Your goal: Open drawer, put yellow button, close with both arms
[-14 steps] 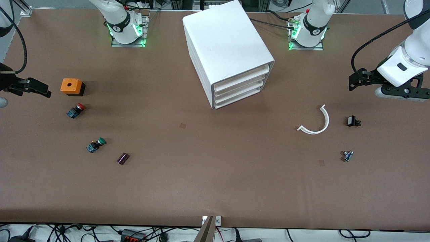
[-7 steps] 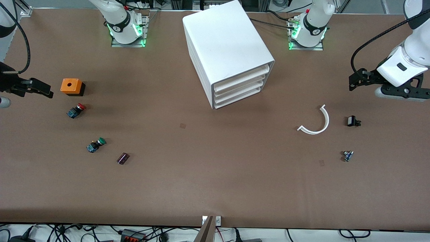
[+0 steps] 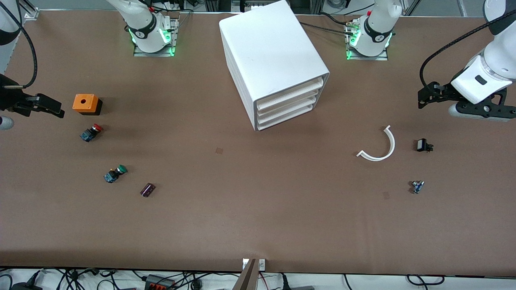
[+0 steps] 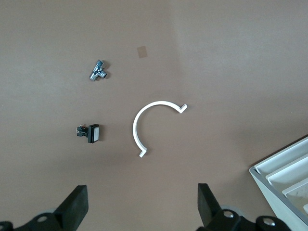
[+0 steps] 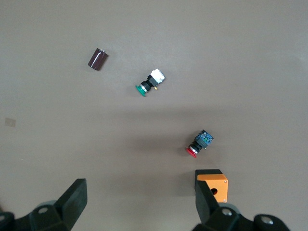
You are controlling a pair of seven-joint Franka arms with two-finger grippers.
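The white cabinet [image 3: 270,52] stands mid-table between the two bases, with four drawers alike. The uppermost drawer [image 3: 291,93] is shut. No yellow-capped button shows in any view. My left gripper [image 3: 424,96] hangs open and empty over the table at the left arm's end, above a white arc piece [image 3: 392,144]. In the left wrist view its fingers [image 4: 74,204] are wide apart and a cabinet corner [image 4: 288,168] shows. My right gripper [image 3: 48,106] hangs open and empty at the right arm's end, beside an orange box [image 3: 84,103].
A red-capped button [image 3: 91,133], a green-capped button [image 3: 115,173] and a dark cylinder [image 3: 147,189] lie nearer the camera than the orange box. At the left arm's end lie a black switch [image 3: 422,145] and a small metal fitting [image 3: 417,186].
My right gripper has edged slightly toward the orange box. My left gripper has stayed in place. Nothing on the table has moved.
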